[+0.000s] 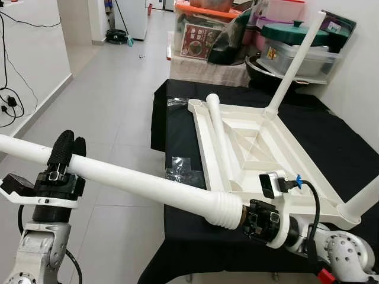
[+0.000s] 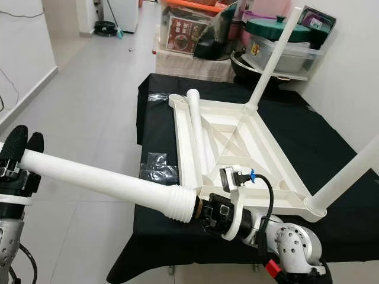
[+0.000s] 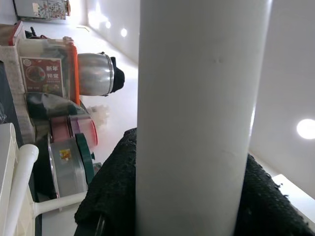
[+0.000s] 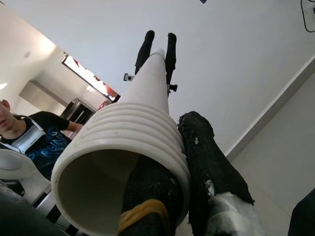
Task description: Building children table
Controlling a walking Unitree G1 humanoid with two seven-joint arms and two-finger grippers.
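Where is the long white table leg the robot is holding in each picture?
Left eye view: the table leg runs from the left edge to the lower middle, left gripper on its thin end.
Right eye view: the leg crosses lower left, ribbed end by the right gripper.
Left wrist view: a wide white column down the middle.
Right wrist view: ribbed open end up close.
Shared landmark: upside-down tabletop.
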